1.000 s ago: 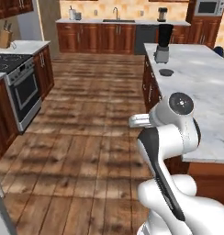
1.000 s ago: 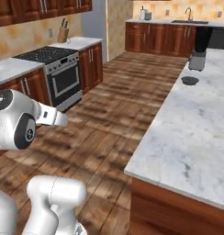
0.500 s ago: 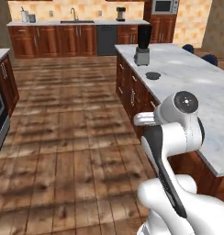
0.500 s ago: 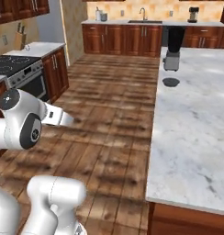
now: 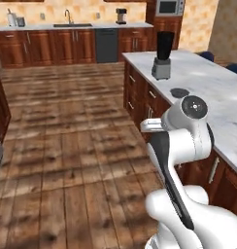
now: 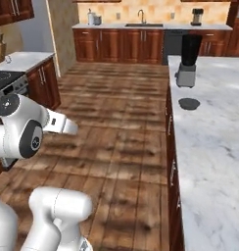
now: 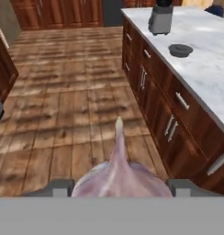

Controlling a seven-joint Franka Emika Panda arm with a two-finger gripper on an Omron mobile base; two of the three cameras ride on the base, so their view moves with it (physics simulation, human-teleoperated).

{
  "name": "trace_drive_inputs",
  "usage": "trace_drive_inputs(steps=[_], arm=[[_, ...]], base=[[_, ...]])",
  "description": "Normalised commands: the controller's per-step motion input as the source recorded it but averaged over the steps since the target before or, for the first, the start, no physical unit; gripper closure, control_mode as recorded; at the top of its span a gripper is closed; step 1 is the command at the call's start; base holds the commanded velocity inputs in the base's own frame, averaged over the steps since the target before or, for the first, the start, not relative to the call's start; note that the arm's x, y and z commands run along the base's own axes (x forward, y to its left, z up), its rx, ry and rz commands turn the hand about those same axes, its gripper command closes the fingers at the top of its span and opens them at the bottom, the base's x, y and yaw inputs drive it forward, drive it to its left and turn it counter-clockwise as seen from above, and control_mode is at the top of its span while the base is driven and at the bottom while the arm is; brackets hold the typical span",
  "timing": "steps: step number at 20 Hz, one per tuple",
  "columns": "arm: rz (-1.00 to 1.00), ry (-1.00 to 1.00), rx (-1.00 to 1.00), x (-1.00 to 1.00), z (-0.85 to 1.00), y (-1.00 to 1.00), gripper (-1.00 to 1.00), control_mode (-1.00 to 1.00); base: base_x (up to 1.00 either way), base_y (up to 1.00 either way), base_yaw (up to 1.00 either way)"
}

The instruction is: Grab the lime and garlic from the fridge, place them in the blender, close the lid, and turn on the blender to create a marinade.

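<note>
In the left base view, the blender (image 5: 163, 61) is standing on the marble worktop (image 5: 215, 97) at upper right, the lid (image 5: 179, 92) lying just below it. The right base view is showing the same pair at upper right. In the hand view, the pincer (image 7: 119, 187) is gripping the garlic (image 7: 119, 172) at bottom centre.

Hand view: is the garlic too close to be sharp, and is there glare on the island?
Hand view: the garlic looms large and soft-edged, while the lid and blender stay legible. Left and right base views: the marble island shows mild pale sheen, with no glare washing it out.
</note>
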Motion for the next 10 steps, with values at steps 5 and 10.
trace_drive_inputs(steps=[5,10], arm=[[0.0,0.0,0.0,0.0,0.0,0.0,1.0,1.0],[0.0,0.0,0.0,0.0,0.0,0.0,1.0,1.0]], base=[[1.0,0.45,-0.4],[1.0,0.87,-0.51]])
